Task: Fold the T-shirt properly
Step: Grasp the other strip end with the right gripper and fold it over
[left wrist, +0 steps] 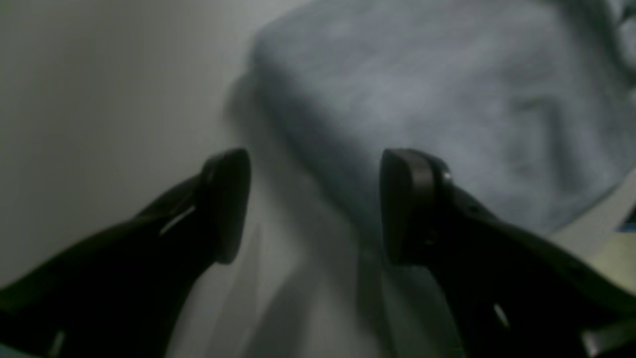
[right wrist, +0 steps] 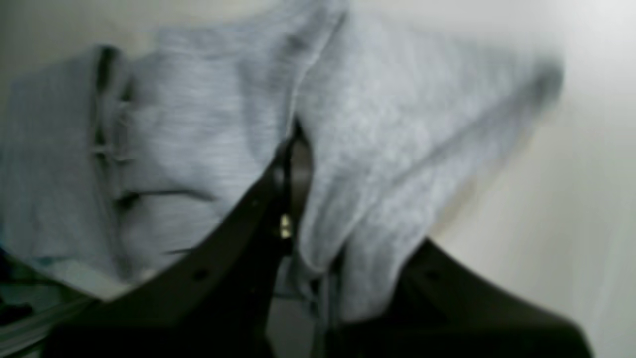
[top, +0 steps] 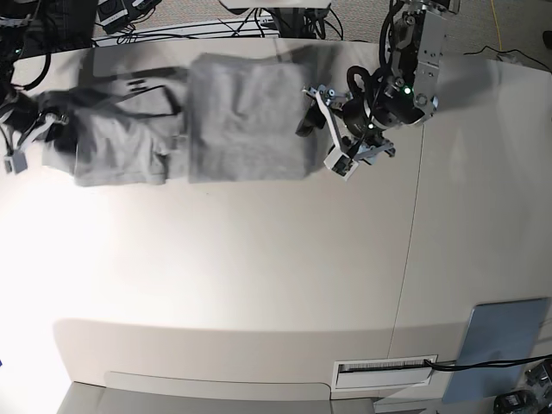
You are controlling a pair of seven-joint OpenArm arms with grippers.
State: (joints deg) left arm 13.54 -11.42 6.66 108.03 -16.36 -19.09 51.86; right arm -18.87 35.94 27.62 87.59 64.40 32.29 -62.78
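The heather-grey T-shirt (top: 246,116) lies partly folded along the far side of the table, plain side up. Its left part (top: 116,147) is bunched and blurred. In the right wrist view my right gripper (right wrist: 308,169) is shut on a raised fold of the T-shirt (right wrist: 377,129), and cloth drapes over one finger. In the base view that gripper (top: 50,129) sits at the shirt's left end. My left gripper (left wrist: 315,204) stands open just above the table, beside a folded edge of the T-shirt (left wrist: 437,94), with nothing between its fingers. It hovers at the shirt's right edge (top: 316,129).
The off-white table (top: 259,259) has a seam running down its right part (top: 412,224). A grey pad (top: 502,345) lies at the near right corner, and a slotted plate (top: 384,369) sits on the front edge. Cables (top: 172,26) run behind the table.
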